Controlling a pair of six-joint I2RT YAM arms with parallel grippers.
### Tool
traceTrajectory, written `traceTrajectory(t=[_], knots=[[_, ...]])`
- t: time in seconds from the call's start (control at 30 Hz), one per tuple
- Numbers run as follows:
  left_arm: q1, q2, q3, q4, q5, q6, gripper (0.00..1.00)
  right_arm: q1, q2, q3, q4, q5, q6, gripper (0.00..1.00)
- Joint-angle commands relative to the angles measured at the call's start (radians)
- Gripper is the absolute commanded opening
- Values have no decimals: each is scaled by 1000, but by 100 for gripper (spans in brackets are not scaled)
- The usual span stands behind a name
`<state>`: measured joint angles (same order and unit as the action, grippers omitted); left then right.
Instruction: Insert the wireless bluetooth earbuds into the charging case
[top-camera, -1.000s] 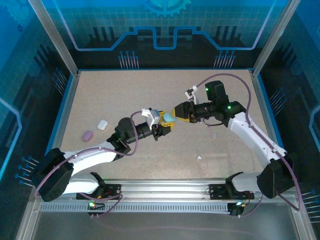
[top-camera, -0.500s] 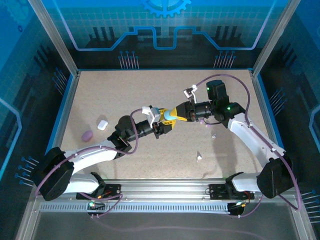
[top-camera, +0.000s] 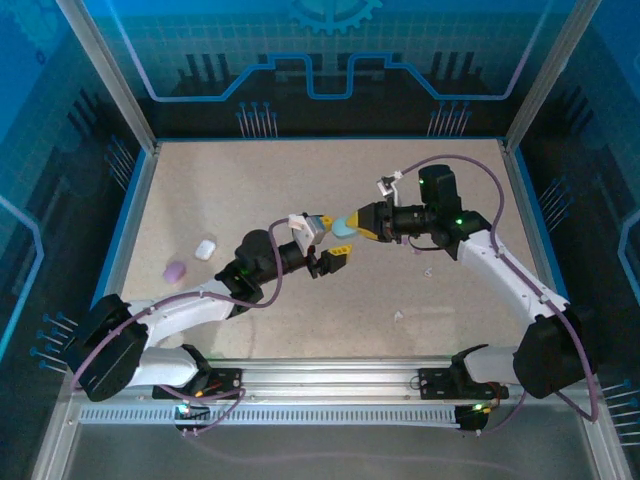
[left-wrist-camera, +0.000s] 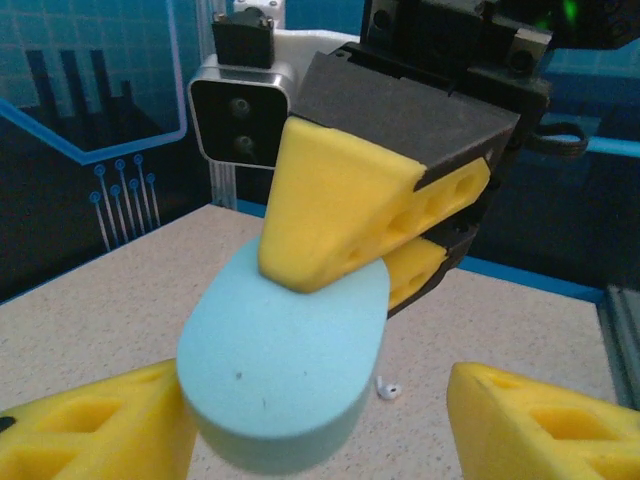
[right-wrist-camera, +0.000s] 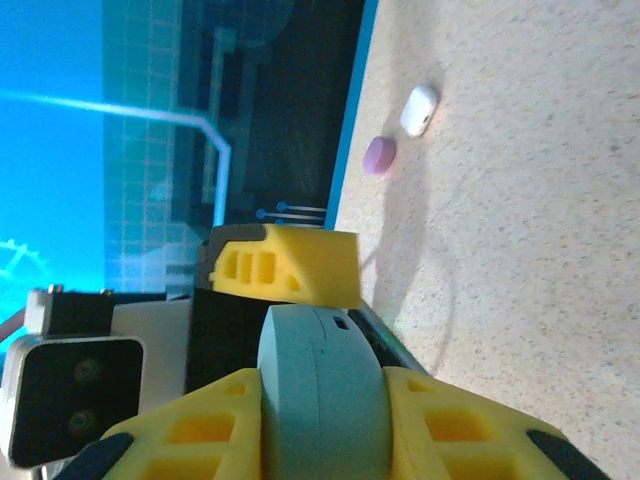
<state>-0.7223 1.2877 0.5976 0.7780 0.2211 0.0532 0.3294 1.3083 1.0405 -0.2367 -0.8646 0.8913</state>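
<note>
Earbud (left-wrist-camera: 388, 389), white and tiny, is seen lying loose on the table (left-wrist-camera: 90, 320) in the left wrist view, on the surface below the raised case. It is not seated in anything. A second white speck (top-camera: 398, 317) is seen on the table in the top view, right of centre toward the near edge. It is too small to be identified.

Pale blue charging case (top-camera: 342, 227) is held in the air over the middle of the table, lid closed. It is clamped between the yellow fingers of the right gripper (top-camera: 350, 226), as seen from the left wrist (left-wrist-camera: 385, 250).

Left gripper (top-camera: 332, 242) is spread wide around the case's near end. One finger (left-wrist-camera: 100, 425) is seen against the case; whether it touches cannot be told. The other finger (left-wrist-camera: 540, 425) is well apart from it, so nothing is gripped.

White case (top-camera: 206, 249) and purple case (top-camera: 175, 270) are seen side by side near the table's left edge, well apart from both arms.

Bare tabletop is left on all sides of the grippers. The far and right edges are well apart from them.
</note>
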Motion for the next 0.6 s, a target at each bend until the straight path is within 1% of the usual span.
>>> traceTrajectory(t=[0.0,0.1,0.2,0.33,0.43,0.5,0.57], knots=[[4,-47,-33,-17,-47,23,69,-42,-1,-29,71,130,28,18],[6,-87,-66,-17,-120,8,70,-63,59,-46,85,238,8,19],[8,-137,-76,-60,-182,-4,73,-69,183,-24,89,302,-20,19],[24,-199,-34,-225,-252,-49,76,-58,374,38,149,301,-34,19],[50,-227,4,-334,-305,-120,79,-41,497,92,206,311,-31,20],[71,-236,27,-396,-322,-169,79,-29,578,145,212,324,-37,20],[95,-239,52,-459,-316,-211,79,-20,656,204,203,339,-34,20]])
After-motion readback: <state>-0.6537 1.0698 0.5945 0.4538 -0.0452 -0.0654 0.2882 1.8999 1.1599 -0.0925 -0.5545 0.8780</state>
